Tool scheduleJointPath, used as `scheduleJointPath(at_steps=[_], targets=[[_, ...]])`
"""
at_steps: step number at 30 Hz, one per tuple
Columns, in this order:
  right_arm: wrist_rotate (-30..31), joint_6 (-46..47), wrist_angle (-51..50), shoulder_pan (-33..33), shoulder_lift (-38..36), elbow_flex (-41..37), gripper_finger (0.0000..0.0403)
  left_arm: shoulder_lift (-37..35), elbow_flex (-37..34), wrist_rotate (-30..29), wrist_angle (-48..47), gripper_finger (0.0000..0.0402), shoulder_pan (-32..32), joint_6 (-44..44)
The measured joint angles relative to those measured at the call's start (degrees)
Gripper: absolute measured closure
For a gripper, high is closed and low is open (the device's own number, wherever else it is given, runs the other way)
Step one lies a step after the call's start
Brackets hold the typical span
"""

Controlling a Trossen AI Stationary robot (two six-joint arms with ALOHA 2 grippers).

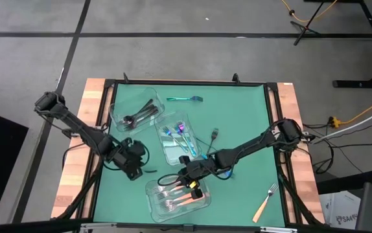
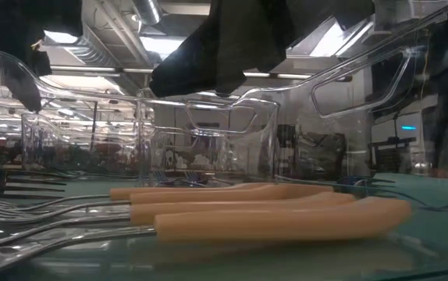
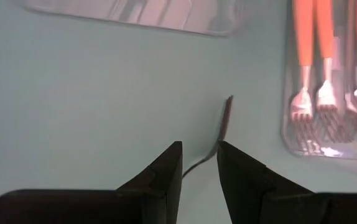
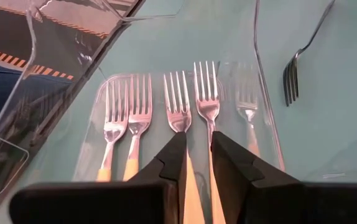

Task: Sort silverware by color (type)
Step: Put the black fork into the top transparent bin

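Sorting looks well along, though not finished; going left to right in the high view, the left gripper (image 1: 132,165) hovers low over the green mat (image 1: 238,110) with its fingers slightly apart on nothing, just beside a loose black fork (image 1: 152,171); behind it, the black-fork container (image 1: 118,113) holds several dark pieces; a teal fork (image 1: 185,99) lies alone on the mat further back; the middle container (image 1: 166,145) holds iridescent pieces; the near container (image 1: 153,200) holds orange-handled forks (image 1: 176,197), and the right gripper (image 1: 192,188) sits over its rim; another dark fork (image 1: 214,135) lies loose right of the middle container; an orange-handled fork (image 1: 266,202) waits at the near right.

By my reading, five loose pieces remain to be sorted.

The right wrist view shows what the overhead cannot: fingers a little apart just above two forks of the orange-handled row, gripping neither as far as I can tell; the left wrist view shows the black fork's tip just ahead of its parted fingers; the low view gives the handles lying side by side.
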Motion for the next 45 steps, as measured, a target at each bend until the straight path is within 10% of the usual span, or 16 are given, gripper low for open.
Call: scheduleJointPath(at_steps=[16,45], targets=[[-7.10,0.40,-3.17,0.00,-6.45,-0.17,0.0340,0.00,-11.59,0.86,10.89,0.0308,-4.62,2.49],[-7.46,-3.01,-16.16,-0.01,-21.40,-0.09,0.0340,4.20,-12.18,-0.62,10.88,0.0308,-7.30,14.01]])
